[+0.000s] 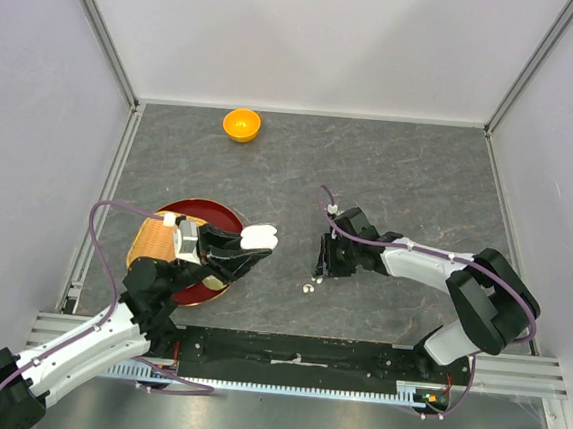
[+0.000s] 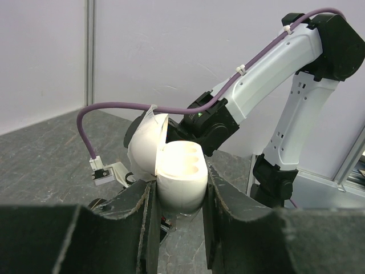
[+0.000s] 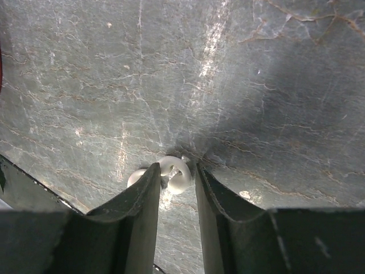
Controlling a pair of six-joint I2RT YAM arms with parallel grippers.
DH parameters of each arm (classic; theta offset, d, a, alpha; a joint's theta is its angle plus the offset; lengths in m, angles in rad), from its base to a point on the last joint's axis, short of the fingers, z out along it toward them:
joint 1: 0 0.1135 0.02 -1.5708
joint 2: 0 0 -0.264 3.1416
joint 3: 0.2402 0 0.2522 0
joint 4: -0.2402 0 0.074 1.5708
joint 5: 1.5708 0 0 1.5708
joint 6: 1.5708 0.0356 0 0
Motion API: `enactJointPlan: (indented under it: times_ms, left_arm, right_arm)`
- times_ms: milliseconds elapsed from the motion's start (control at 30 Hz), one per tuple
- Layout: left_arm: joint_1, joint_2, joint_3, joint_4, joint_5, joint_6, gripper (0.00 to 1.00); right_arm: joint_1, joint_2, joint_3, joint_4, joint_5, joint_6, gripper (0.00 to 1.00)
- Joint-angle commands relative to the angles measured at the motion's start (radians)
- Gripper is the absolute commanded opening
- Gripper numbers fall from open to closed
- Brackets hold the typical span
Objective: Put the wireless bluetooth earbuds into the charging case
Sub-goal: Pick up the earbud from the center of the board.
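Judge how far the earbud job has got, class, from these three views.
Done: the left gripper holds the white charging case with its lid open. In hand: the right gripper straddles one white earbud on the table; a grip is not clear yet. Left: both sockets look empty, and a second white bud lies beside the first.

We can read no text, label, brand, number or sign in any of the three views. The charging case (image 2: 181, 171) shows us only a plain white shell, too brightly lit for any fine marking to be made out.
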Motion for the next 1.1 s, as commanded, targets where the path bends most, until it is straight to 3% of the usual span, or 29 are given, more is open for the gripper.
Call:
enactJointPlan:
  times_ms: [0,400,600,1067]
  left_arm:
    - [-0.003,-0.014,-0.008,0.027,-0.027,-0.032,0.02]
    - [-0.003,-0.024,-0.017,0.017,-0.039,-0.048,0.02]
    - [-0.003,-0.023,-0.019,0.019,-0.05,-0.05,0.02]
    - [-0.003,-0.011,-0.023,0.019,-0.062,-0.058,0.02]
  right_arm:
    - [0.013,-0.006,-0.035,-0.033,0.052,-0.024,0.38]
    - [0.02,-0.012,-0.035,-0.017,0.03,-0.02,0.19]
    - [0.02,-0.017,-0.035,-0.002,0.01,-0.023,0.17]
    - [0.021,-0.064,-0.042,0.013,0.018,-0.034,0.0]
